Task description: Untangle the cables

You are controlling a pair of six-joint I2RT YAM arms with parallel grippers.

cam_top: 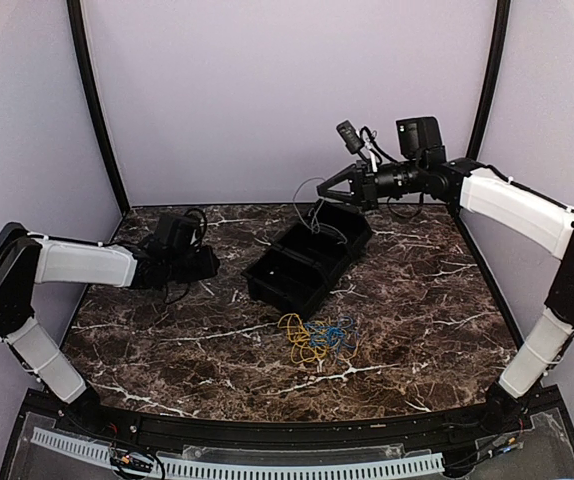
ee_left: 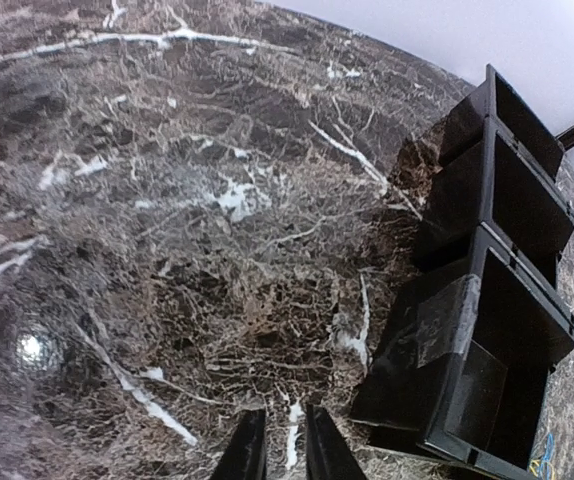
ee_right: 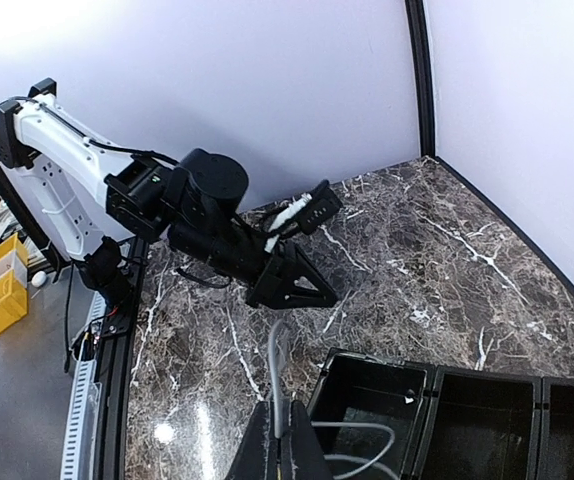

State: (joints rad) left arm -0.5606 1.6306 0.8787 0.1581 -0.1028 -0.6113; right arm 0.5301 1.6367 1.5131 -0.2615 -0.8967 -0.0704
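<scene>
The cables [cam_top: 317, 338], a small tangle of yellow and blue loops, lie on the marble in front of the black tray [cam_top: 267, 283]. A corner of the tangle shows in the left wrist view as cables [ee_left: 542, 462]. My right gripper [cam_top: 319, 194] hangs above the tray's far end, shut on a thin grey cable [ee_right: 279, 385]. That cable's free length curls down into the end compartment. My right gripper [ee_right: 280, 445] has the wire between its tips. My left gripper [cam_top: 214, 264] stays low to the left of the tray. Its fingers [ee_left: 250, 450] stand slightly apart with nothing between them.
The three-compartment tray [ee_left: 527, 285] lies diagonally at mid-table, with its rim [ee_right: 432, 372] below the right wrist. The left arm [ee_right: 197, 200] reaches in from the left side. Curved black frame posts and pale walls close the back and sides.
</scene>
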